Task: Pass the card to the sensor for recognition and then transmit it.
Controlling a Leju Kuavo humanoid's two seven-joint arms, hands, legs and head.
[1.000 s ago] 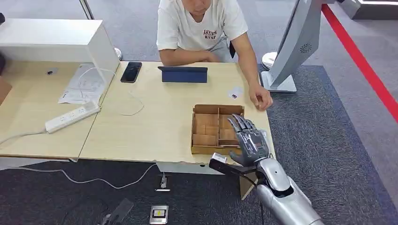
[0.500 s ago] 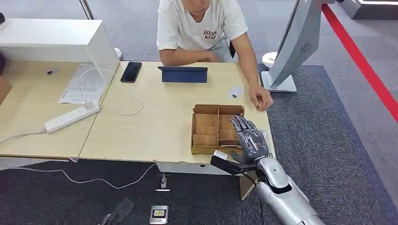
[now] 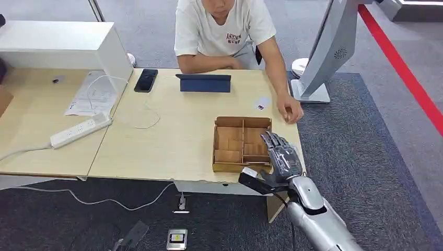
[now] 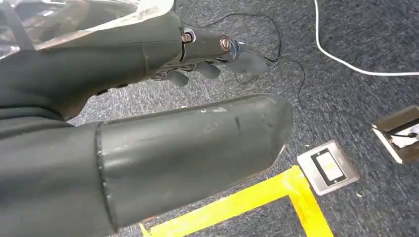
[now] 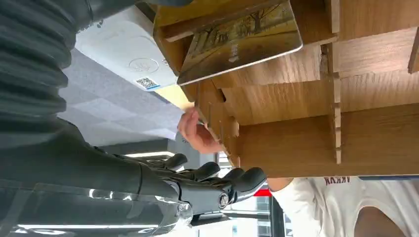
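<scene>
Right now the right hand (image 3: 281, 157) hovers over the near right corner of the wooden divided box (image 3: 241, 144), fingers (image 5: 217, 173) spread, gripping nothing. Left hand (image 4: 148, 98) hangs over grey carpet (image 4: 356, 44) with yellow tape (image 4: 257, 202); fingers loosely apart, holding nothing. The card (image 5: 242, 42), seen from the right wrist, bears a yellowish tree-lined scene and leans tilted in one compartment at the box's edge. The box sits close to the counter (image 3: 172, 136) right edge. Beyond it, bare pale wood, then a small white card (image 3: 261, 103) near a person's hand (image 3: 290, 111), a dark tablet (image 3: 203, 82), a phone (image 3: 146, 80). Far left: power strip (image 3: 81, 129), papers (image 3: 94, 94), white housing (image 3: 62, 47).
</scene>
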